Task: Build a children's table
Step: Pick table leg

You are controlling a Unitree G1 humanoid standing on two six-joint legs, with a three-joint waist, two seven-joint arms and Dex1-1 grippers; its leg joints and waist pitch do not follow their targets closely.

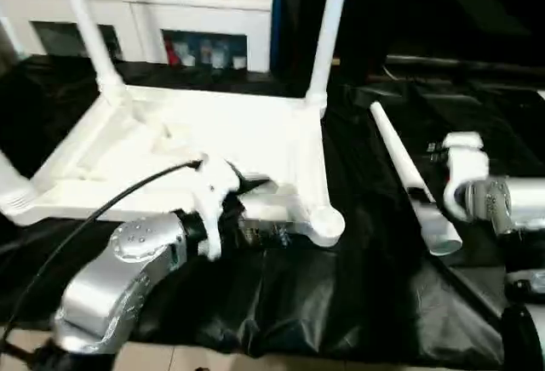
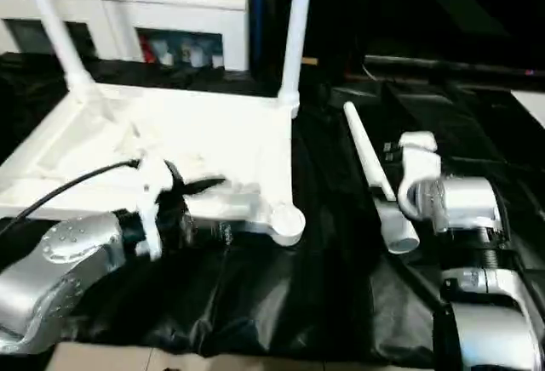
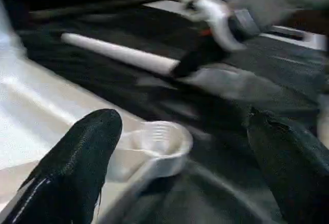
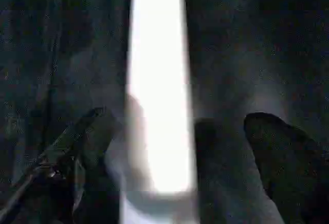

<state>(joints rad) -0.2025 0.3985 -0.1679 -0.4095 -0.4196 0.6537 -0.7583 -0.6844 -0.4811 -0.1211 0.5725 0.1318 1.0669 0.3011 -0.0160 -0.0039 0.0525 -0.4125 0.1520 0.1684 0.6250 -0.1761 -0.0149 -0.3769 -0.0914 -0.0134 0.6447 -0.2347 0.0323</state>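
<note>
The white table top (image 1: pixel 213 145) lies upside down on a black cloth. Two legs (image 1: pixel 328 31) stand in its far corners, and a third (image 1: pixel 10 185) rises at the near left. The near-right corner socket (image 1: pixel 328 226) holds nothing. My left gripper (image 3: pixel 180 124) is open at the top's front edge, its fingers (image 3: pixel 87 147) standing on either side of that socket (image 3: pixel 159 139) without touching it. A loose leg (image 1: pixel 409 175) lies on the cloth to the right. My right gripper (image 4: pixel 180 121) is open over this leg (image 4: pixel 157 80), one finger on each side.
A white cabinet with glass doors (image 1: pixel 204 22) stands behind the table top. The black cloth (image 1: pixel 341 303) covers the work surface, and its front edge meets pale floor (image 1: pixel 213 358). A black cable (image 1: pixel 102 209) runs along my left forearm.
</note>
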